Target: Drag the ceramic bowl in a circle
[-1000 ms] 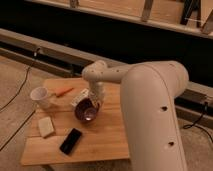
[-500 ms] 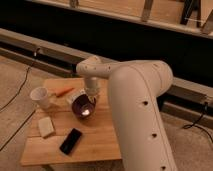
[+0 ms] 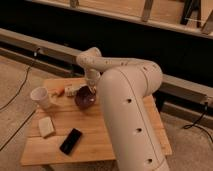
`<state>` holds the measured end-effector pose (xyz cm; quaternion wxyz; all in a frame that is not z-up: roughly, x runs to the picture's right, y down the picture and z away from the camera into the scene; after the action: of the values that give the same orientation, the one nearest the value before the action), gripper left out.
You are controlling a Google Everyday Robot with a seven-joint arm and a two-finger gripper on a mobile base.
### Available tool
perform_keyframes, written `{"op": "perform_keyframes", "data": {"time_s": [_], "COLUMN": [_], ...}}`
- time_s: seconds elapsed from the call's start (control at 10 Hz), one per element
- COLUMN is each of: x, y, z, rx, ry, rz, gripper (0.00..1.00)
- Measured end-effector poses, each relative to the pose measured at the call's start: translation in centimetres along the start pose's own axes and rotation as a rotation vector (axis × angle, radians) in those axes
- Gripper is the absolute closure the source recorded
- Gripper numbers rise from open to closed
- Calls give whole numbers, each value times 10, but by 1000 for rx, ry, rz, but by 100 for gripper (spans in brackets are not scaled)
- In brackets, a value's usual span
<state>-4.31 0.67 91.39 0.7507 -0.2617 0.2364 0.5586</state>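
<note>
The ceramic bowl, dark maroon and glossy, sits on the wooden table a little left of the middle, toward the back. My gripper comes down from the white arm and is shut on the bowl's far right rim. The arm's big forearm hides the table to the right of the bowl.
A white cup stands at the table's left edge. An orange item and a small pale item lie just left of the bowl. A tan sponge and a black phone lie nearer the front left.
The bowl has slid with the gripper, first to the left and then toward the back of the table, closer to the orange item. The arm swung along with it.
</note>
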Motion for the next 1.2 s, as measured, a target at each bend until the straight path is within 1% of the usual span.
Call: {"op": "perform_keyframes", "data": {"time_s": [0.2, 0.4, 0.5, 0.6, 0.8, 0.9, 1.0, 1.2], "x": [-8, -9, -8, -5, 1, 6, 21, 49], "y": [-32, -53, -61, -80, -112, -130, -160, -194], "z": [4, 17, 25, 39, 46, 46, 42, 33], "rx": [18, 17, 16, 11, 15, 24, 53, 100], "ry": [14, 33, 41, 55, 59, 61, 75, 108], "rz": [47, 82, 95, 130, 181, 207, 242, 277], "gripper": [100, 100, 100, 100, 100, 100, 100, 100]}}
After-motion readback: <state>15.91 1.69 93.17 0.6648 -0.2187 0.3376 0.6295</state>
